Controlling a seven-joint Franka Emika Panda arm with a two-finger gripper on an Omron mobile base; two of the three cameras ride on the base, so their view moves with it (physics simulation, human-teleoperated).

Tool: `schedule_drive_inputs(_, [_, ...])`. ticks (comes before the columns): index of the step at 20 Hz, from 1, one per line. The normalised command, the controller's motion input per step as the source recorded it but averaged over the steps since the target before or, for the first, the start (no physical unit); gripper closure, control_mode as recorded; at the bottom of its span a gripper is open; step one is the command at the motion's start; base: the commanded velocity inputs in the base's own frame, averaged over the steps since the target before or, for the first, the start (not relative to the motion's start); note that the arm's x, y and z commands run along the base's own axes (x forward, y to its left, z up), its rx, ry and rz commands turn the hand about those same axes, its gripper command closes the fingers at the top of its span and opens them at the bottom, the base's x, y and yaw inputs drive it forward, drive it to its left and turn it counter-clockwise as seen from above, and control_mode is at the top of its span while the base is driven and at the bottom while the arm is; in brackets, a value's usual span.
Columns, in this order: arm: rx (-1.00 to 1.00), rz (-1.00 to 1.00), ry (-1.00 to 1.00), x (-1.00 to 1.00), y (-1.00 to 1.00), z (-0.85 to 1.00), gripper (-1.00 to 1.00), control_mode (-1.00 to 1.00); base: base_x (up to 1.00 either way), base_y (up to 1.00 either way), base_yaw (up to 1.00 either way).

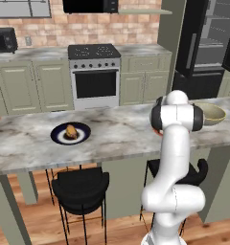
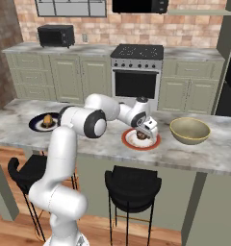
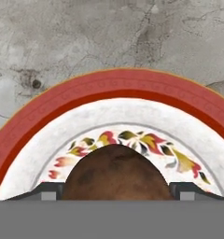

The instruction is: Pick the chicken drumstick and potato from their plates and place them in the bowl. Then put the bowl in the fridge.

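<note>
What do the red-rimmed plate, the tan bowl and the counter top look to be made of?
The red-rimmed plate looks like glazed ceramic: a smooth white face with a painted leaf band. The tan bowl also looks ceramic or stoneware, with a plain matte olive-yellow surface, though the render leaves that open. The counter top looks like polished marble or similar stone, grey-white with dark veins.
</note>
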Motion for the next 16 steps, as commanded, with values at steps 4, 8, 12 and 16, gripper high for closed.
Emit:
schedule_drive_inputs(4, [0.07, 0.0, 0.0, -0.28, 0.0, -0.06, 1.0, -1.0, 0.0, 0.0, 0.0])
schedule_drive_inputs(8, [0.09, 0.0, 0.0, -0.27, -0.01, 0.0, 1.0, -1.0, 0.0, 0.0, 0.0])
schedule_drive_inputs(12, [0.07, 0.0, -0.01, -0.27, -0.14, 0.18, 1.0, -1.0, 0.0, 0.0, 0.0])
schedule_drive_inputs(16, [0.07, 0.0, -0.01, -0.17, -0.04, 0.45, 1.0, -1.0, 0.0, 0.0, 0.0])
